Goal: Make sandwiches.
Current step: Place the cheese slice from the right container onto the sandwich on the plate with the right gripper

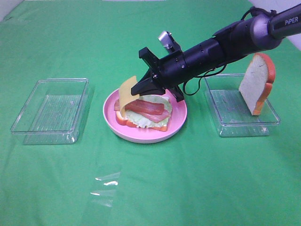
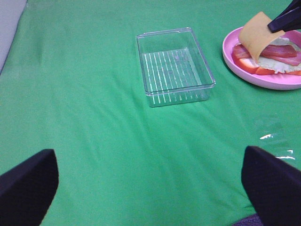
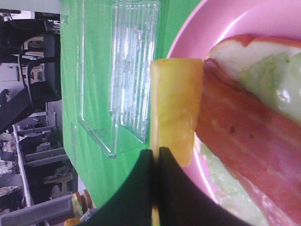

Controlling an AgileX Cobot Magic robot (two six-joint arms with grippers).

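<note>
Nearest, the left gripper [image 2: 150, 200] hovers over the green bench [image 2: 94, 117], jaws wide. Above the pink plate [image 1: 141, 136], the right gripper [image 1: 135, 88], jaws pinched on the cheese slice [image 1: 125, 95], dangles it at the left end of the open sandwich [image 1: 153, 113], whose bacon runs rightward beneath. Beyond, the second bread slice [image 1: 257, 84] leans in a clear tray [image 1: 225, 125]. The right arm [image 1: 221, 47] reads "PiPER".

Green tablecloth [image 1: 56, 179] on every side of the left claw [image 1: 135, 88], lightly creased, evenly lit, with only soft shadows. Pale strip [image 1: 8, 8] at a far corner, well away from the claw. Far past the right claw, beyond the cloth's edge, a dimmer room: something black [image 3: 44, 66], maybe a chair, and grey metal racks [image 3: 33, 155] near it.
</note>
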